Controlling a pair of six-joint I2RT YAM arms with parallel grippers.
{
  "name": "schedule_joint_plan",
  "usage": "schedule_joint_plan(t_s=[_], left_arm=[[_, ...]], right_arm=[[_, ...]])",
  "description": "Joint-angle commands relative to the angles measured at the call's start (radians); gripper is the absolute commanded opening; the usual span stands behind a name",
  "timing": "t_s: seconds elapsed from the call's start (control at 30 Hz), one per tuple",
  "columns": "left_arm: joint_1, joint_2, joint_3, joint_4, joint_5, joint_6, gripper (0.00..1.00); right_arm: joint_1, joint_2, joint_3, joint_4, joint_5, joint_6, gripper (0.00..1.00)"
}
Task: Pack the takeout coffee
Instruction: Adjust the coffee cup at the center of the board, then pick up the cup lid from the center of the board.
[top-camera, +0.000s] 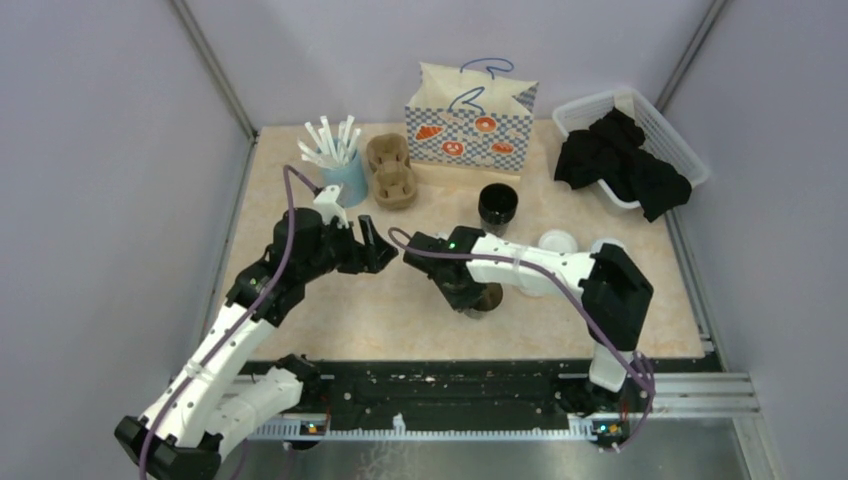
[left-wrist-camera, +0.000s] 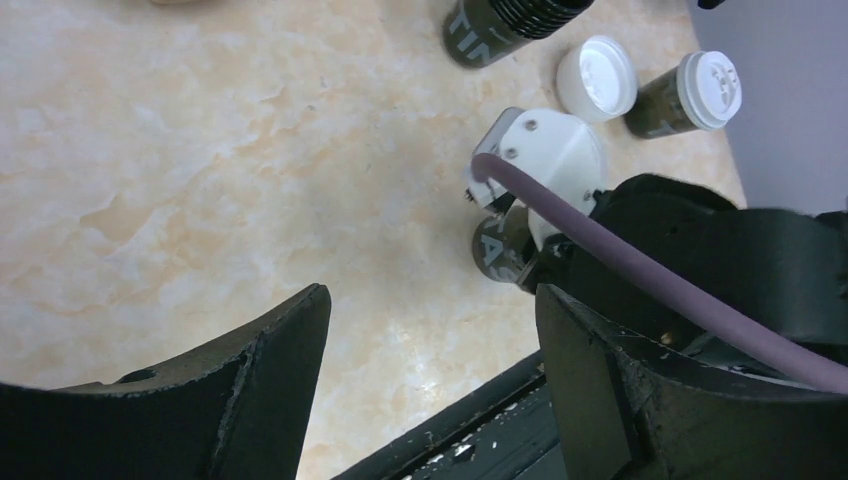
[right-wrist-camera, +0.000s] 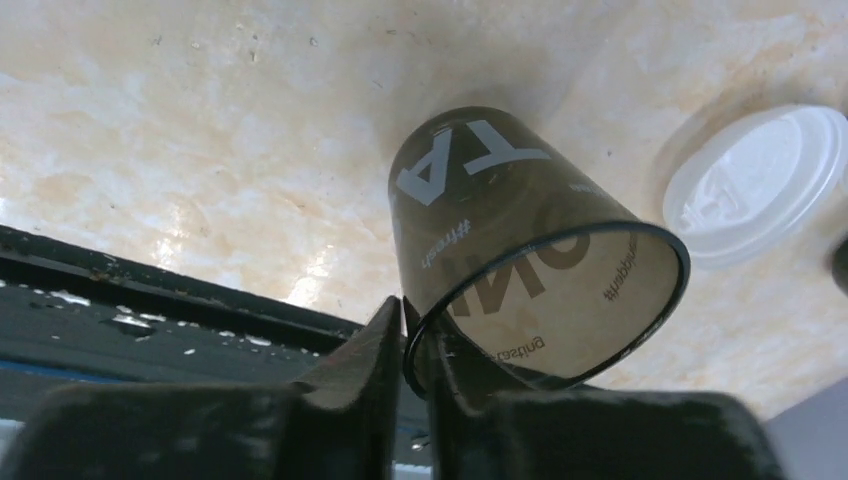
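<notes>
Lidless cup (right-wrist-camera: 500, 200), rim nipped in R pincer (right-wrist-camera: 408, 335)

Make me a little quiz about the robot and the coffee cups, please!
1. True or false: the right gripper is pinching the rim of an open black cup.
2. What stands in the light-blue cup? A) spoons B) white straws C) flowers
3. Fill in the gap: the left gripper has its jaws ____ with nothing between them.
Key: 1 true; 2 B; 3 open.
</notes>
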Motion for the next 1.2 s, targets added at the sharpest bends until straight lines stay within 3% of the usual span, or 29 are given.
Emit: schedule_joint_plan(t_s=[0.0, 0.1, 0.17, 0.3, 0.37, 0.43, 0.53, 0.67, 0.83, 1.17], left_arm=[[-0.003, -0.023, -0.01, -0.034, -0.07, 0.029, 0.82], [-0.003, -0.023, -0.005, -0.03, -0.062, 0.029, 0.82], [-0.003, -0.019, -0.001, -0.023, -0.054, 0.032, 0.82], [-0.003, -0.008, 0.009, -0.011, -0.044, 0.046, 0.82], [-0.003, -0.002, 0.011, 0.002, -0.038, 0.049, 0.82], [-0.004, 0.01, 0.014, 0.013, -0.024, 0.049, 0.82], [-0.004, 0.036, 0.021, 0.032, 0.007, 0.051, 0.82], [-0.003, 0.064, 0.04, 0.043, 0.047, 0.054, 0.83], [-0.004, 0.067, 0.038, 0.053, 0.076, 0.041, 0.83], [-0.004, 0.057, 0.03, 0.051, 0.088, 0.026, 0.84]], right_arm=[[-0.005, 0.003, 0.101, -0.1, 0.021, -0.052, 0.22], [-0.005, -0.052, 0.171, -0.124, 0.005, -0.045, 0.54], [-0.018, -0.117, 0.208, -0.131, -0.016, -0.036, 0.67], [-0.149, -0.284, 0.216, -0.125, -0.06, -0.016, 0.74], [-0.273, -0.409, 0.128, -0.057, -0.069, -0.003, 0.76], [-0.428, -0.53, -0.018, 0.064, -0.097, 0.037, 0.85], [-0.613, -0.637, -0.247, 0.213, -0.12, 0.114, 0.87], [-0.665, -0.596, -0.407, 0.324, -0.111, 0.15, 0.87], [-0.69, -0.524, -0.533, 0.486, -0.059, 0.201, 0.6], [-0.698, -0.467, -0.59, 0.468, 0.054, 0.204, 0.45]])
